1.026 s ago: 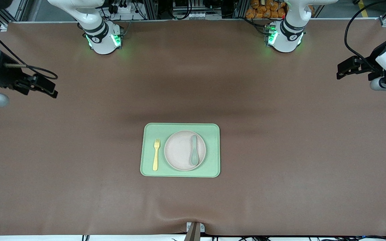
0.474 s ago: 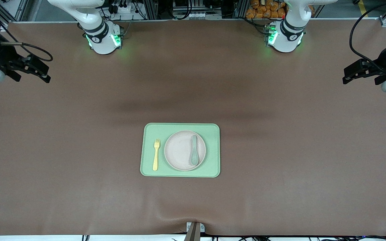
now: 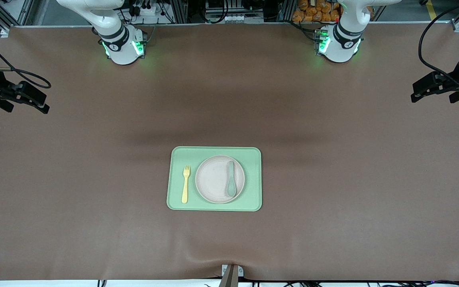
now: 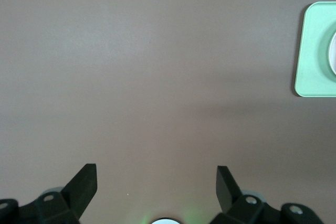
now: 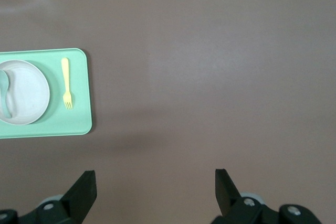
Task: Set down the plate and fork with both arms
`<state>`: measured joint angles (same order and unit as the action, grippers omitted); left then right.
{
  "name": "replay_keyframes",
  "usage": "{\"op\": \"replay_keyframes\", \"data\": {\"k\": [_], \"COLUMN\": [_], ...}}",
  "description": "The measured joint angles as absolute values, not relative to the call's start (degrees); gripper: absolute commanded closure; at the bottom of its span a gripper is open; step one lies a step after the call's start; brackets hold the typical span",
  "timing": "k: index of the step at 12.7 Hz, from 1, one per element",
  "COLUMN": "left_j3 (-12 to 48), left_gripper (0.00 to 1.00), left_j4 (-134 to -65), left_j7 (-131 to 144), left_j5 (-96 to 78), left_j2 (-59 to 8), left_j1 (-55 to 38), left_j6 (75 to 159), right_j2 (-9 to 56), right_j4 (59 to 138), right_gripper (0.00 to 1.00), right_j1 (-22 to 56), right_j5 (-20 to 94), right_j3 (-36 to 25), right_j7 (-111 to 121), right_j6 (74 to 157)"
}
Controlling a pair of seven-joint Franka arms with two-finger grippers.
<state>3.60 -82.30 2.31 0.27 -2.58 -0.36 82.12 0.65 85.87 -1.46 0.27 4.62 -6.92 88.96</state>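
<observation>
Plate (image 3: pixel 215 179): on tray (image 3: pixel 253 155), spoon (image 3: pixel 230 178) on it.
Fork (image 3: pixel 185 184): beside plate.
Left pincer (image 3: pixel 422 87): open, empty.
Right pincer (image 3: pixel 34 99): open, empty.
Advice: keep both clear of tray.

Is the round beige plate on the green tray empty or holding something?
Holding something: a grey-green spoon lies on the round beige plate; the pale yellow fork lies beside it on the light green tray.

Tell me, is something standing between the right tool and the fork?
Nothing visible does. The right tool hangs open over bare table at its arm's end; the fork lies on the green tray beside the plate.
</observation>
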Motion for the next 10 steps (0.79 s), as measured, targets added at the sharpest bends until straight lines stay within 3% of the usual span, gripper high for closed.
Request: {"op": "replay_keyframes", "data": {"k": [10], "left_j3": [3.60], "left_gripper": [0.00], "left_j4": [-82.29], "left_j7": [2.31], "left_j5": [0.27], "left_j2": [-2.35], "left_j1": [-0.36], "left_j6": [82.44], "right_j2": [0.65], "right_j4": [85.65], "right_gripper": [0.00], "right_j1": [-1.38], "right_j5": [-0.01], "right_j3": [4.63], "right_j7": [-6.13], "right_j6": [87.91]}}
